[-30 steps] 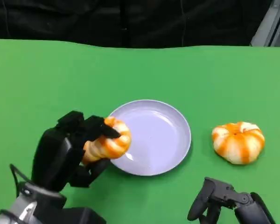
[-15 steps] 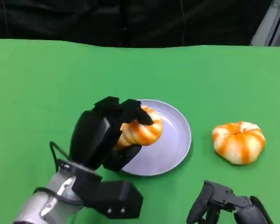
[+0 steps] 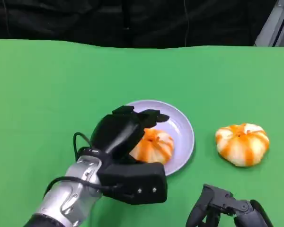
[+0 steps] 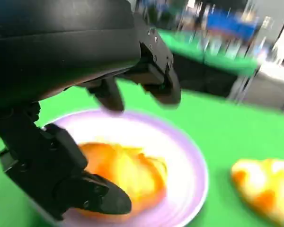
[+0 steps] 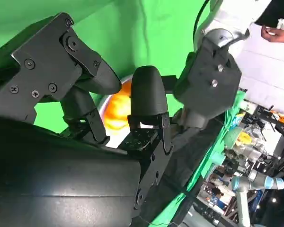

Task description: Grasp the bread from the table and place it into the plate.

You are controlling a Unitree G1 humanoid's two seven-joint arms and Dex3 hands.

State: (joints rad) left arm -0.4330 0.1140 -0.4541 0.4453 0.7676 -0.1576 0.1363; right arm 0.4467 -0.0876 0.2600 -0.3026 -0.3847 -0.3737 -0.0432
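On the green table point(image 3: 47, 85), taking the plate point(image 3: 182, 126) as reference: left hand point(image 3: 120, 132) sits over the plate's left and near side, forearm running back toward the near-left corner of the head view. Fingers spread, tips out over the plate, not wrapped on anything. Bread point(image 3: 154, 145) lies in the plate, near-left part, just under and beside the hand's shell. Left wrist view confirms it: bread point(image 4: 125, 172) resting on the plate point(image 4: 189, 156), fingers point(image 4: 156, 78) held apart above it with a visible gap, lower finger close by the bread's near edge; contact there I cannot tell, the picture is blurred. A second bun point(image 3: 242, 144) sits on the table to the right of the plate, well apart from it, also seen blurred in the left wrist view point(image 4: 267, 189). Right hand point(image 3: 222, 210) is near the table's front edge, right of the plate and nearer than the bun, holding nothing; fingers hang apart. Right wrist view shows its fingers point(image 5: 146, 101) loosely spread, with the bread point(image 5: 117, 111) partly visible past them.
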